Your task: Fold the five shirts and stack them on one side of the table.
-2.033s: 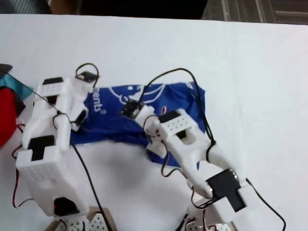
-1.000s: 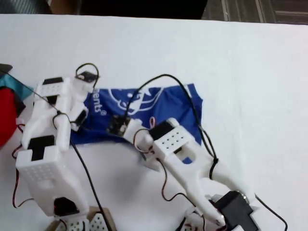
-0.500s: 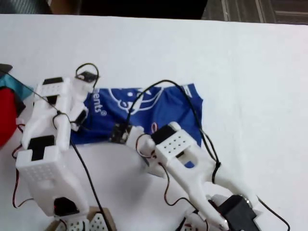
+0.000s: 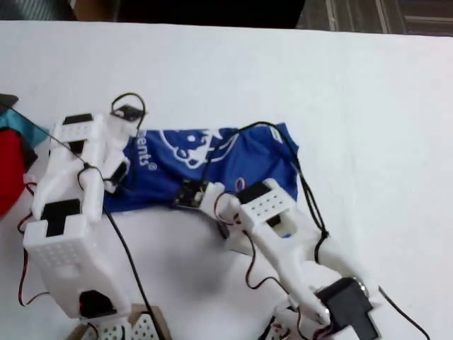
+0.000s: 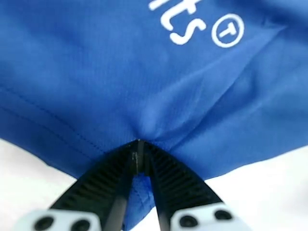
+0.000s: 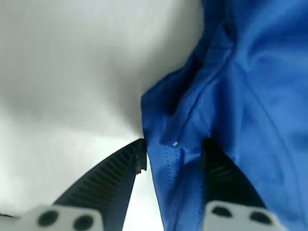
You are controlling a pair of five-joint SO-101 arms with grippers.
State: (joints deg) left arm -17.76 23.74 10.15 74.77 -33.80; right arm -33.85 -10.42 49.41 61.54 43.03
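A blue shirt (image 4: 212, 159) with white print lies crumpled flat in the middle of the white table (image 4: 354, 106). My left gripper (image 5: 138, 150) is shut on a pinched fold of the shirt (image 5: 144, 72) near its hem; in the high view it sits at the shirt's left end (image 4: 115, 183), under the arm. My right gripper (image 6: 173, 156) is open, and a stitched edge of the shirt (image 6: 231, 96) hangs between its two fingers (image 6: 120, 173). In the high view it is at the shirt's near edge (image 4: 230, 230).
A red cloth (image 4: 8, 173) and a teal one (image 4: 18, 124) lie at the table's left edge beside the left arm. Black cables loop from both arms over the shirt. Bare table stretches to the right and far side.
The right arm has drawn back from over the shirt's middle to its near edge, then shifted slightly right. The left arm has kept still on the shirt's left end.
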